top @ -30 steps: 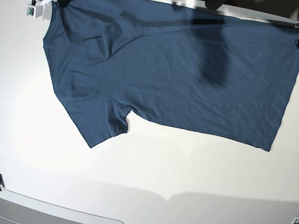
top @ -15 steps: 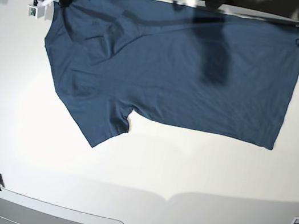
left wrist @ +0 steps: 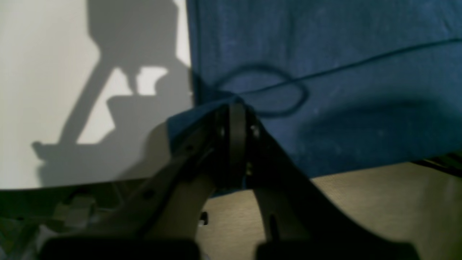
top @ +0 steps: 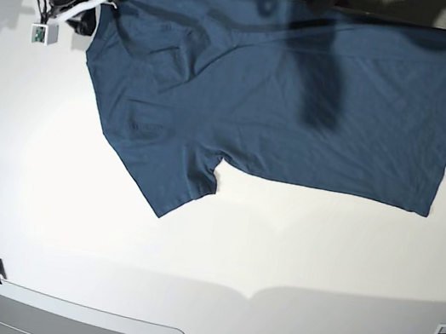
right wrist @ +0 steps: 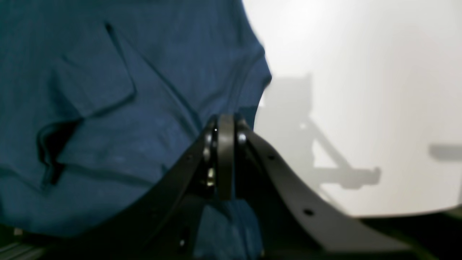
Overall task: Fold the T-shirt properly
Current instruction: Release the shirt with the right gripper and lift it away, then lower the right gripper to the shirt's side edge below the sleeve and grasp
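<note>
Folding has barely begun: shirt (top: 288,92) lies spread across the worktop (top: 216,252) at 12 o'clock, one sleeve out toward 7. Left hand (left wrist: 231,119) and right hand (right wrist: 225,126) each pinch a far-edge corner; every fold remains.

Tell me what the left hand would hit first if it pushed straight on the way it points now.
The T-shirt itself: the left hand is shut on its edge, and blue cloth fills the view just ahead. How far off that cloth lies is unclear.
</note>
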Tool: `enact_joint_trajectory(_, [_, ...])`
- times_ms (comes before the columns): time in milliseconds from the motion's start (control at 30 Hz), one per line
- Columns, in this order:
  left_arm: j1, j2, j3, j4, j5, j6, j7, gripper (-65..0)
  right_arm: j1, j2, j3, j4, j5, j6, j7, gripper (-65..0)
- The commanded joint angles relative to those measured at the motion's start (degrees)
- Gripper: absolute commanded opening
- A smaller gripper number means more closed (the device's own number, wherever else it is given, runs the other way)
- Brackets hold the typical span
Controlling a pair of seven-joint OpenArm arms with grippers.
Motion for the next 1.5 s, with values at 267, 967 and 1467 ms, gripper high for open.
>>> enact_joint_trajectory(267, [0.2, -1.1, -0.8, 4.2, -0.2, 0.2, -2.4, -47.0, 7.0, 0.8, 0.3, 4.0, 0.4, -1.5, 1.6, -65.0])
enact_joint_trajectory(967, [-6.6, -1.1, -0.8, 4.4, 1.8, 0.2, -5.8, -46.8, 21.0, 1.2, 0.3, -4.6, -13.1, -7.6, 6.7, -35.3])
enact_joint_trajectory(1467, [-6.6, -1.1, -0.8, 4.4, 1.8, 0.2, -6.8, -46.8, 45.4, 13.5, -3.9, -54.7, 12.6, 10.0, -1.6, -33.7])
